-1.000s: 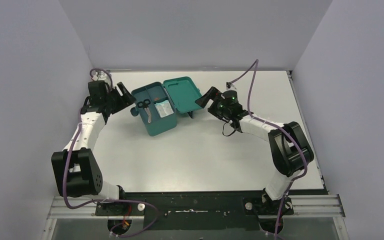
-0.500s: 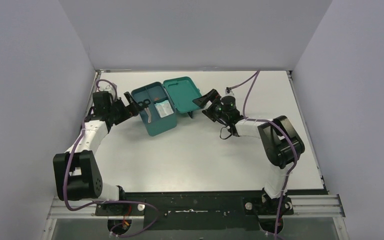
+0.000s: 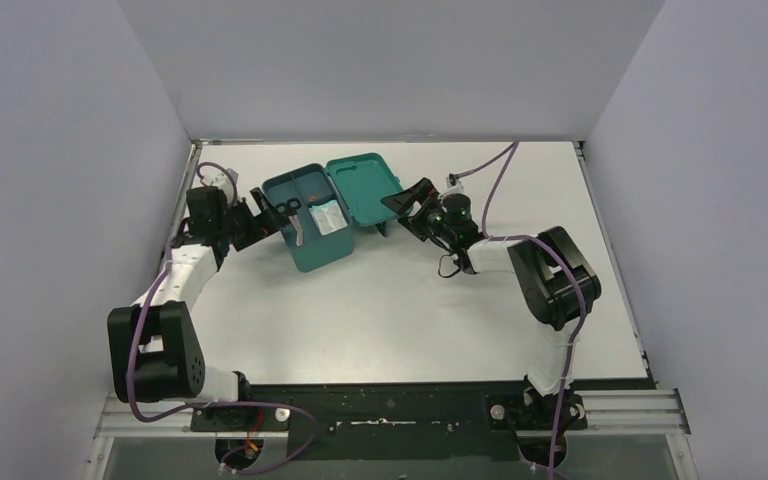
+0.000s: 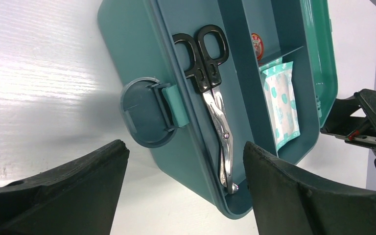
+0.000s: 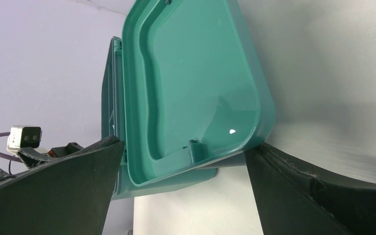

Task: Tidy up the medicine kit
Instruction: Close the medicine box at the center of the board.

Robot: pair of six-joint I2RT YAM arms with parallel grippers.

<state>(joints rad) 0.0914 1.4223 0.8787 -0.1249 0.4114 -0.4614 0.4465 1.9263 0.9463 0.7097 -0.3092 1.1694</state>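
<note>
Scissors (image 4: pixel 210 88) lay inside the open medicine kit (image 3: pixel 320 255) on the bench (image 3: pixel 390 300). Beside its knob (image 4: pixel 144 112) the left fingers (image 4: pixel 54 196) stood wide apart, empty; the right fingers (image 5: pixel 54 191), equally spread, flanked its lid (image 5: pixel 196 83), gripping nothing.

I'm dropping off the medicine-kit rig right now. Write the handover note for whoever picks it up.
Left tool: open, empty, facing the knob side of the medicine kit.
Right tool: open, empty, its fingers on either side of the lid; I cannot tell whether they touch it.
Kit: at the far left of the table, lid open on the right tool's side.
Done: scissors lie in the long compartment, and a wipe packet is in a neighbouring one.
Left: likely just closing the lid and latching it.
</note>
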